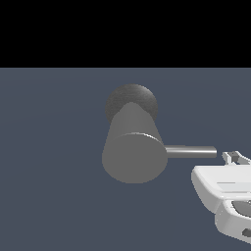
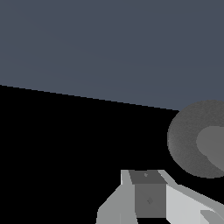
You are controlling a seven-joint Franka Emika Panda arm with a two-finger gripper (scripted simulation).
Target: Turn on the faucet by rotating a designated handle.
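Observation:
The faucet [image 1: 135, 158] is a thick matte grey cylinder with a flat round end face, in the middle of the exterior view. A darker rounded knob [image 1: 131, 100] sits behind it. The handle [image 1: 192, 152] is a thin grey rod jutting level from the cylinder toward the exterior view's right. My white gripper [image 1: 234, 157] is just past the rod's blunt tip, slightly lower and apart from it. Only small grey fingertips show, so its opening is unclear. In the wrist view a grey finger [image 2: 146, 194] shows, with the dark knob [image 2: 197, 140] and a bit of the cylinder beyond it.
A flat blue-grey floor [image 1: 49, 171] lies around the faucet. The gripper's white body [image 1: 223, 188] fills the exterior view's lower right corner.

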